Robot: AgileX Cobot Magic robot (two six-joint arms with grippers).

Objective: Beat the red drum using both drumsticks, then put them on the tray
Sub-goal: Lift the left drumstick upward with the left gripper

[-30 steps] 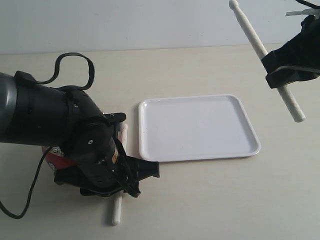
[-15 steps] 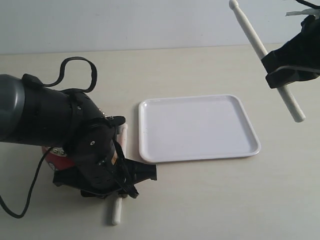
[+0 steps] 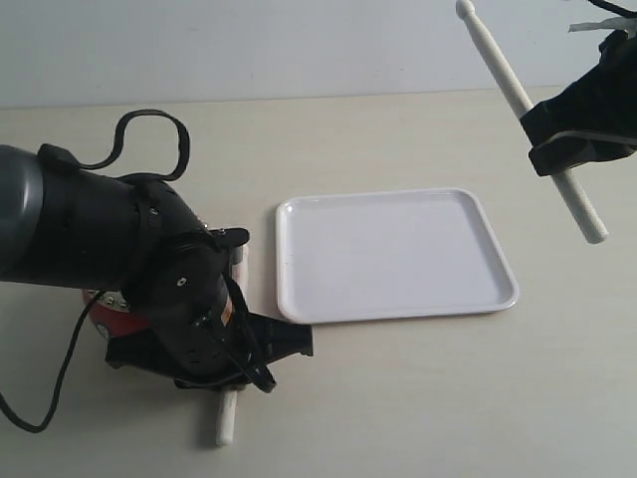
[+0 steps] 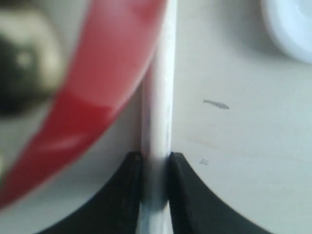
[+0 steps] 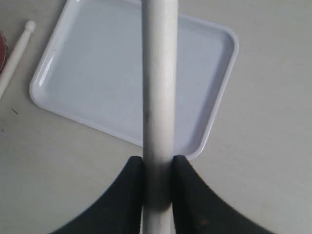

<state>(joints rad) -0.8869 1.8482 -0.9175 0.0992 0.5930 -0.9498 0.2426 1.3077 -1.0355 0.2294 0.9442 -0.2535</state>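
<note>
Left gripper [image 4: 156,158] jaws pinch the lying drumstick [image 4: 158,97] on the table [image 3: 418,398], just beside the red drum [image 4: 97,83]; you should lift straight up, clear of the drum's side, while the right gripper [image 5: 158,163] jaws hold the raised drumstick [image 5: 158,73] aloft near the white tray [image 3: 388,254]
</note>
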